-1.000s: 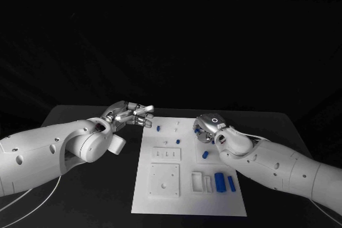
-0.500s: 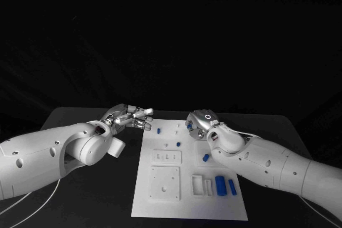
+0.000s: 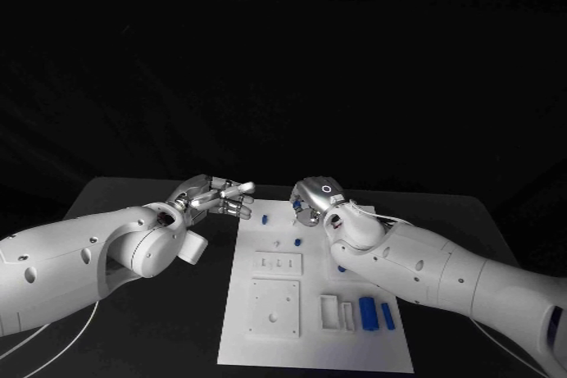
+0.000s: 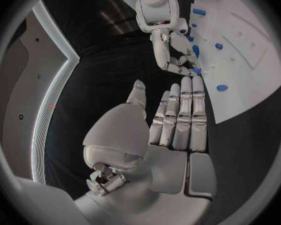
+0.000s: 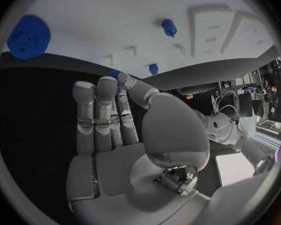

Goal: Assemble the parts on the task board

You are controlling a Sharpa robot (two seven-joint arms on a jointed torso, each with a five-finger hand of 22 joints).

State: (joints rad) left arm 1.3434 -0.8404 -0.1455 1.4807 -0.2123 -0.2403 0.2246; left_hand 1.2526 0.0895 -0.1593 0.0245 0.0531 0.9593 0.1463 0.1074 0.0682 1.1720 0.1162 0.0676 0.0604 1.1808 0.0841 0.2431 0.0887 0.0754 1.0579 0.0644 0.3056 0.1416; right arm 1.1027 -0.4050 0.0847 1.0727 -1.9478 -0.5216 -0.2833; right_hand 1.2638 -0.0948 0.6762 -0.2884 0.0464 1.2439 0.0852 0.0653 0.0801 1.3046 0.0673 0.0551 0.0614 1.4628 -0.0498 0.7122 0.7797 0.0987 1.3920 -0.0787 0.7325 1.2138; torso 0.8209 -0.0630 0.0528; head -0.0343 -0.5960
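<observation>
White on black: saw the task board (image 3: 272, 345) lying flat mid-table, long side running away from the robot. Found two blue bars (image 3: 376, 314) side by side near its close right corner, next to pale slotted blocks. Spotted a small blue piece (image 3: 266, 220) up at the far left end and another blue piece (image 3: 299, 242) just nearer, toward the middle. Picked out a blue gear (image 5: 28, 36) and a blue peg (image 5: 168, 27) on the white face in the right wrist view, well apart from each other.

Caught the right hand (image 3: 310, 204) over the far end of the board, fingers bent and pressed together, thumb bent in to meet their tips. Noticed a speck of blue right at that meeting point; could not tell whether pinched or just lying behind.

Placed the left hand (image 3: 219, 196) just off the board's far left corner, over the black table (image 3: 142, 329), palm toward the right hand. Saw its fingers extended, thumb held apart, nothing in it. Judged the two hands near each other, not touching
</observation>
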